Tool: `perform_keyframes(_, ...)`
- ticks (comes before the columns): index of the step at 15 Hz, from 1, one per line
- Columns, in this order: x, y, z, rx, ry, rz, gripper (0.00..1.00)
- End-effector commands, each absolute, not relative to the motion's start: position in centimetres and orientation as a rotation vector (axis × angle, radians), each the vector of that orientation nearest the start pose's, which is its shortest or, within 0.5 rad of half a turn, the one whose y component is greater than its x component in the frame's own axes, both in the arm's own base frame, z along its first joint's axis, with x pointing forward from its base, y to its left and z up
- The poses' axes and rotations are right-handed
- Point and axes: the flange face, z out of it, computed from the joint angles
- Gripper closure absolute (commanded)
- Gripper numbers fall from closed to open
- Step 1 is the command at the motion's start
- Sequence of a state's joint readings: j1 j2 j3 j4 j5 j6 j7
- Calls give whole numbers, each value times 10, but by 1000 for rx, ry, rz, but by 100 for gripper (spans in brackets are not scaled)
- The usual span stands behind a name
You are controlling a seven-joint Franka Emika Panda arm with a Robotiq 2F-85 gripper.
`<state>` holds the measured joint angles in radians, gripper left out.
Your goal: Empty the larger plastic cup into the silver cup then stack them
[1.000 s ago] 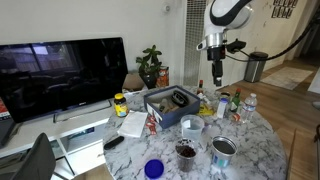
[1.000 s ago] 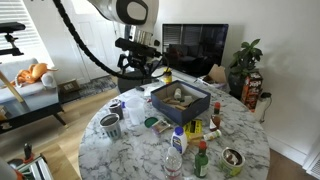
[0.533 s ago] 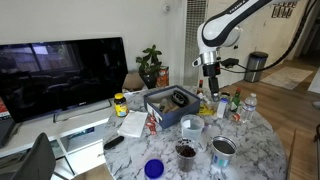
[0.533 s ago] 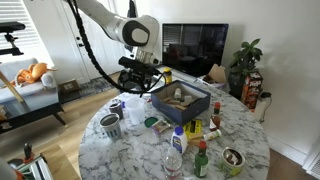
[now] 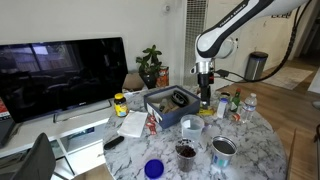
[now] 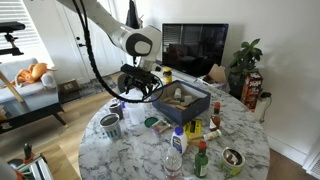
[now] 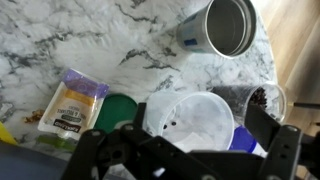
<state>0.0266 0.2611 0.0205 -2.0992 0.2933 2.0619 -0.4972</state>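
Note:
The larger plastic cup (image 7: pixel 190 122) is pale and wide, stands upright on the marble table and holds a few small dark bits. In the wrist view it lies between my two fingers. My gripper (image 7: pixel 186 146) is open and empty and hovers above it (image 5: pixel 204 93). The pale cup also shows in an exterior view (image 5: pixel 191 126). The silver cup (image 7: pixel 222 27) stands upright a short way off, also seen in both exterior views (image 5: pixel 223 150) (image 6: pixel 110 125). A dark cup with brownish contents (image 7: pixel 263 98) and a small vivid blue cup (image 7: pixel 247 141) stand close beside the pale cup.
A blue box (image 5: pixel 172 101) with objects stands mid-table. Several bottles (image 5: pixel 236 105) stand near the table edge. A yellow packet (image 7: pixel 70 108) and a green lid (image 7: pixel 120 108) lie beside the cups. A TV (image 5: pixel 62 72) and a plant (image 5: pixel 150 65) stand behind.
The arm has come down from high above the table, so the gripper now hovers just over the pale cup. The cups have not moved.

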Motion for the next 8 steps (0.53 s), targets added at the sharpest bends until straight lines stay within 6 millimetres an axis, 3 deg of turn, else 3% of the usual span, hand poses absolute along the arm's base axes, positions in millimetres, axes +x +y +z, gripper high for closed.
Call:
perform_keyframes(1,554,49,237,-2795,-383,253,0)
perform_keyframes(6,564,51,205,-2851,-321,166,1)
perform_keyframes(7,564,50,201,-2862,-309,162,20)
perform_keyframes(8,565,49,198,-2866,-292,155,26)
